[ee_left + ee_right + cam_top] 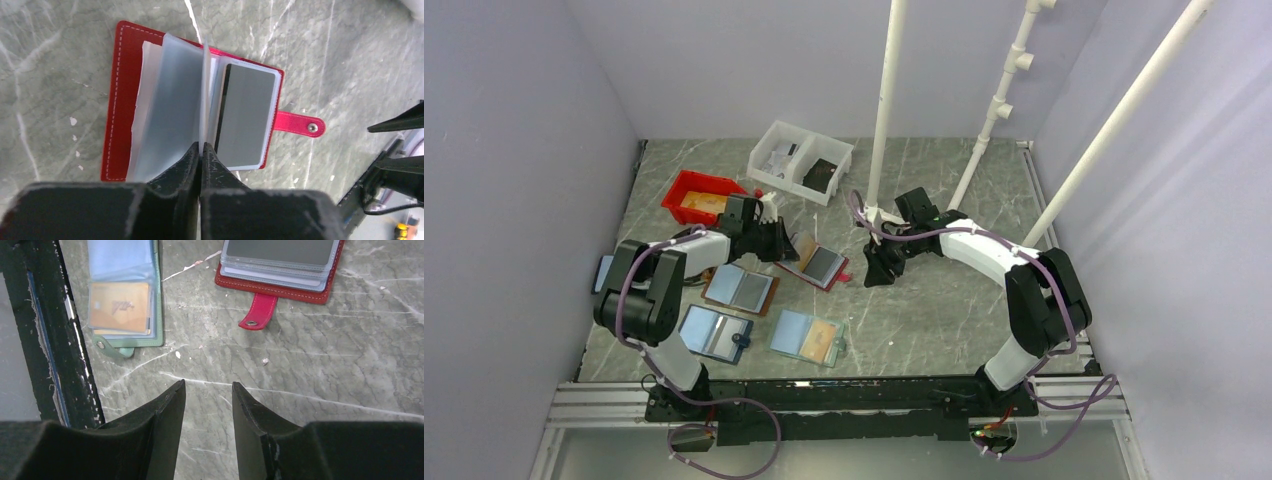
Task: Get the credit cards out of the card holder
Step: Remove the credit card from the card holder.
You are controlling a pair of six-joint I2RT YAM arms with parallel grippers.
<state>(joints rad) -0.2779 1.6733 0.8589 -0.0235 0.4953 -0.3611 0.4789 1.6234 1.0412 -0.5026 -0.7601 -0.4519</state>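
Two arms: both reach in from the near edge over the grey marbled surface (924, 310), one on the left and one on the right.
Card holder: the red card holder (821, 266) lies open near the middle of the surface, between the two grippers. Its red tab (299, 124) with a metal snap points right.
Left gripper: the left gripper (201, 148) is at the left side of the holder. Its fingertips are pressed together on the edge of a clear sleeve (205, 95) that stands upright from the spine.
Credit card: a grey credit card (246, 120) with a dark stripe sits in the flat sleeve on the holder's right half.
Right gripper: the right gripper (208, 390) is low over bare surface just right of the tab, fingers apart with nothing between them.
Other holders: a brown holder (742, 289) lies left of the red one. A blue holder (714, 333) lies nearer, and a teal holder (809, 339) shows an orange card (119, 306).
Bins: a red bin (680, 196) and a white bin (786, 187) stand at the far left.
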